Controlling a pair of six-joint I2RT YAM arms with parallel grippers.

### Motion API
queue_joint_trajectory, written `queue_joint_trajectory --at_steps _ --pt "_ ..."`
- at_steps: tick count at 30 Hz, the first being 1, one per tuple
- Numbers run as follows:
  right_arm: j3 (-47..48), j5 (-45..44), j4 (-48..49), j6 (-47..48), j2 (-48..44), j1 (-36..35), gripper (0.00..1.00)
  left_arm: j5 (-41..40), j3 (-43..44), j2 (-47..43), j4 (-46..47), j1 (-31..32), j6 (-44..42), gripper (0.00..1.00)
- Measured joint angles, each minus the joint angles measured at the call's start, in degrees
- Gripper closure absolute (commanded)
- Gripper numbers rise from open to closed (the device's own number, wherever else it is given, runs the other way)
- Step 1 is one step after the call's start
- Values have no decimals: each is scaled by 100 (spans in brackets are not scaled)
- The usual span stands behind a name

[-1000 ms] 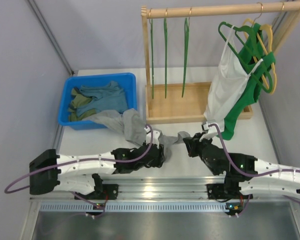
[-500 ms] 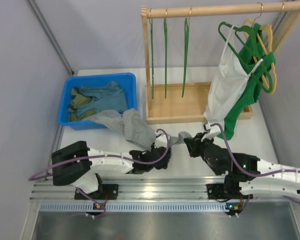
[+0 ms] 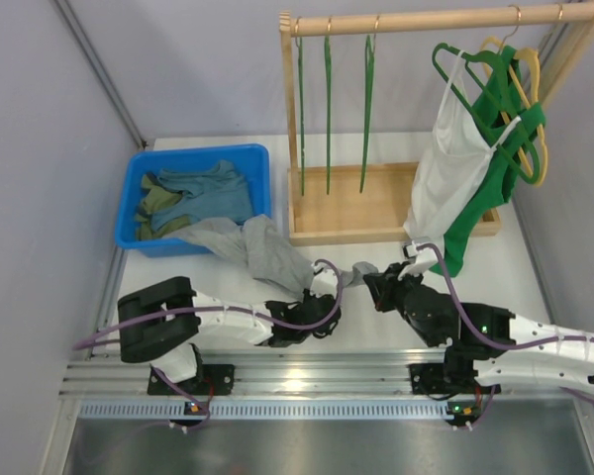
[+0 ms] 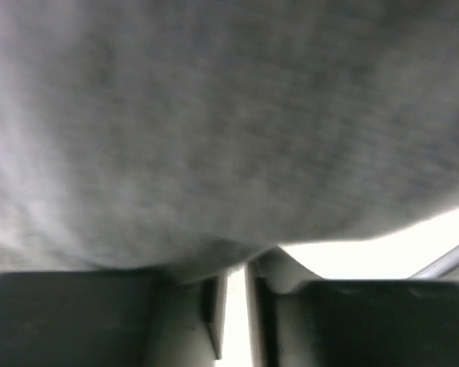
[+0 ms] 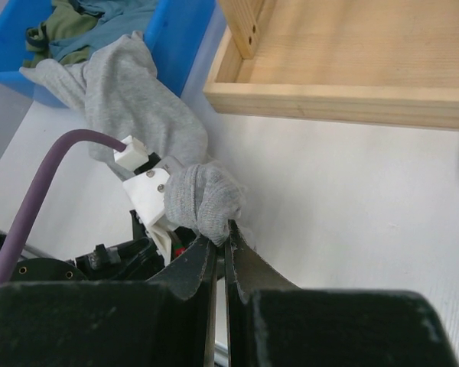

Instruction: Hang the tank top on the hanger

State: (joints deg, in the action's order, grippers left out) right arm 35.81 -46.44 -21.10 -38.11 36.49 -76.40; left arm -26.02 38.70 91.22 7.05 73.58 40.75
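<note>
The job is at its early stage: getting the garment out flat, with no hanger in play yet. The light grey, soft jersey tank top (image 3: 262, 252) trails from the rim of the blue plastic bin (image 3: 193, 153) down onto the white table (image 3: 535, 287), and its near end is drawn into a rope between the two arms. The right gripper (image 5: 220, 233) is pinched together on a bunched knob of that grey cloth well above the tabletop. The left gripper (image 3: 325, 289) sits lower down beside it under the fabric; from its own camera grey cloth fills the view and the jaws stand with only a thin slit between them, but whether they bite any cloth I cannot tell. The thin green hangers with gold hooks (image 3: 328, 109) hang untouched from the wooden rack (image 3: 356, 213), well apart from the cloth. Next, I reckon, the arms need to pull the top clear of the bin, spread it, and find a shoulder strap before fetching a hanger.
</note>
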Motion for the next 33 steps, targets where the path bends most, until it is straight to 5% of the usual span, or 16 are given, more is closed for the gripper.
queue_joint_trajectory --at_steps 2,8,17,26,33 --pt "0 0 -4 -4 -4 0 100 -81 0 -13 -70 4 4 100" --pt "236 -13 -317 4 -149 0 100 -409 186 -927 -1062 234 -28 100" --pt "1611 -107 -647 623 -651 0 100 -1526 2651 -2970 -3012 988 -365 100" --pt "3265 76 -634 1790 -254 0 100 -2146 5163 -2835 -4054 1113 -1462 100" --pt "4312 131 -442 2649 42 0 100 -2227 6708 -2365 -4026 1117 -2651 100"
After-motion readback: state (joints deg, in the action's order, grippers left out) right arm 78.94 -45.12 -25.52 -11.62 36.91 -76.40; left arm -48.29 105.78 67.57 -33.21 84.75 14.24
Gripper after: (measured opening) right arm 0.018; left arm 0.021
